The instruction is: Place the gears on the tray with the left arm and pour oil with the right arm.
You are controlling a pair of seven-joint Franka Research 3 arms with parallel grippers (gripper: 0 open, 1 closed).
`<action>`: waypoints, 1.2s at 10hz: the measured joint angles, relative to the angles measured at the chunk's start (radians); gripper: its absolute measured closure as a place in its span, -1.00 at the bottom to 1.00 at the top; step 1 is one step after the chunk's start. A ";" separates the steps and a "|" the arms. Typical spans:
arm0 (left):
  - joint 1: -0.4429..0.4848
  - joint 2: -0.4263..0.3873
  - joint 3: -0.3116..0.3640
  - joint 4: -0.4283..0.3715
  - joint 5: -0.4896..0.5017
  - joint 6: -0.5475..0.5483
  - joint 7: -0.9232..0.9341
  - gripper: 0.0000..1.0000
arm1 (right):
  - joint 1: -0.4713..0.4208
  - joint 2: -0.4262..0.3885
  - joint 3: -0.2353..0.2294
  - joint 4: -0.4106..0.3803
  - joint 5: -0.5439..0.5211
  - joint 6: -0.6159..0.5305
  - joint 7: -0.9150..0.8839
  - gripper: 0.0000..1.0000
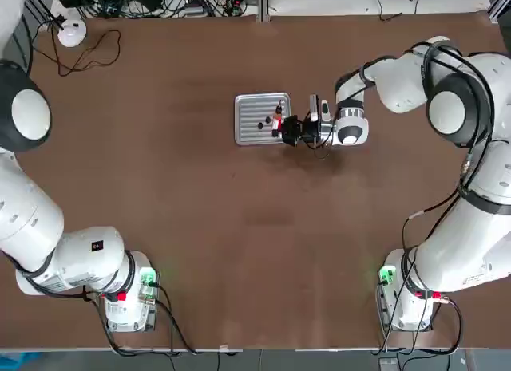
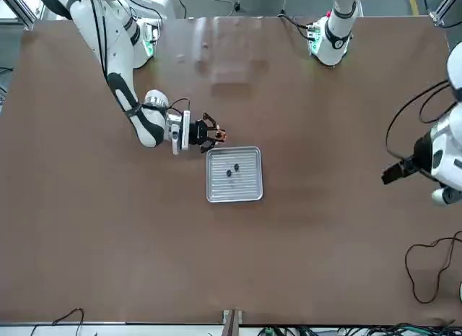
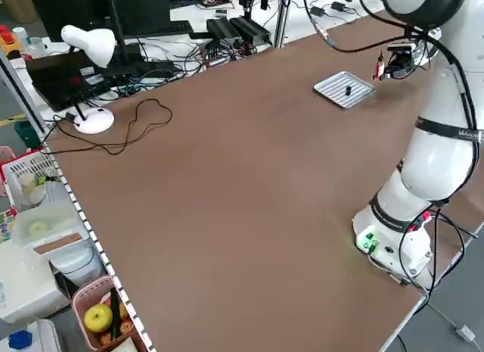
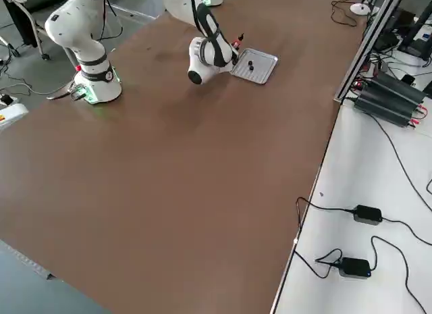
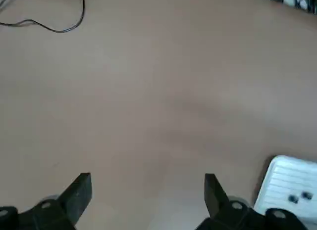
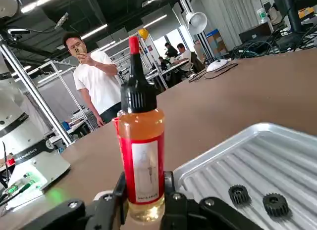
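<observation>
The right wrist view shows what the overhead cannot: the oil bottle (image 6: pixel 140 141), amber-filled with a red label, black collar and red tip, stands clamped between the right gripper's (image 6: pixel 143 200) jaws, and the two gears (image 6: pixel 257 200) turn out to be toothed, lying close together but apart on the ribbed tray (image 6: pixel 277 151). A person (image 6: pixel 96 79) stands beyond the worktop (image 6: pixel 223 101) in that view.

From overhead, the right gripper (image 1: pixel 289 130) sits at the tray's (image 1: pixel 247 108) 3 o'clock edge with the bottle's red band (image 1: pixel 276 124) just over that rim; the gears (image 1: pixel 264 124) lie in the tray's right half.

The left wrist view shows the left gripper (image 5: pixel 147 193) with jaws spread wide, holding nothing, over bare worktop, the tray (image 5: pixel 290 180) off to one side. In the front view this gripper (image 2: pixel 395 171) hangs well away from the tray (image 2: pixel 249 188), at its 3 o'clock.

Broad open brown worktop (image 1: pixel 239 259) surrounds the tray on every other side; a lamp (image 1: pixel 71 32) and cables sit at the far 11 o'clock corner.
</observation>
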 joint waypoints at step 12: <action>-0.165 -0.174 0.119 -0.009 -0.036 -0.144 0.093 -0.98 | 0.082 0.015 0.006 0.028 0.004 0.004 0.644 0.38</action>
